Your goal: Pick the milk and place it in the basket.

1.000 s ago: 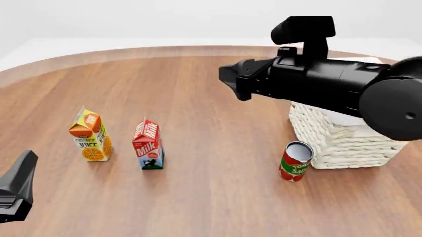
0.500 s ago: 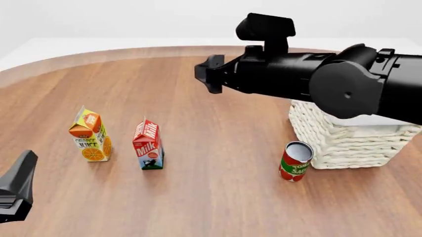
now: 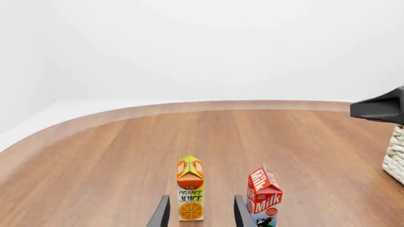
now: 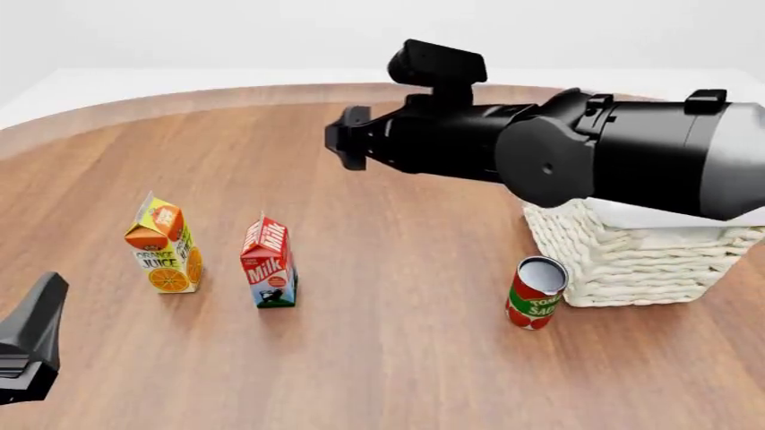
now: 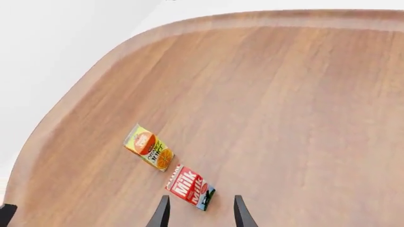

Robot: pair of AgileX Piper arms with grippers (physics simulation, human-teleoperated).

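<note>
The milk (image 4: 269, 262) stands upright on the wooden table, left of centre, with its red top and blue-and-white base. It also shows in the left wrist view (image 3: 264, 196) and the right wrist view (image 5: 190, 187). The basket (image 4: 633, 260) stands at the right, partly hidden behind my right arm; its edge shows in the left wrist view (image 3: 396, 153). My right gripper (image 4: 340, 139) hovers high above the table's middle, open and empty (image 5: 200, 215), right of and beyond the milk. My left gripper (image 4: 34, 340) is low at the front left, open and empty (image 3: 202, 218).
An orange juice carton (image 4: 164, 245) stands just left of the milk. A tomato sauce can (image 4: 536, 293) stands in front of the basket's left corner. The right arm's black tip (image 3: 379, 106) crosses the left wrist view.
My right arm has swung left across the table, away from above the basket, its gripper now over the table's middle. The left gripper and the objects have not moved.
</note>
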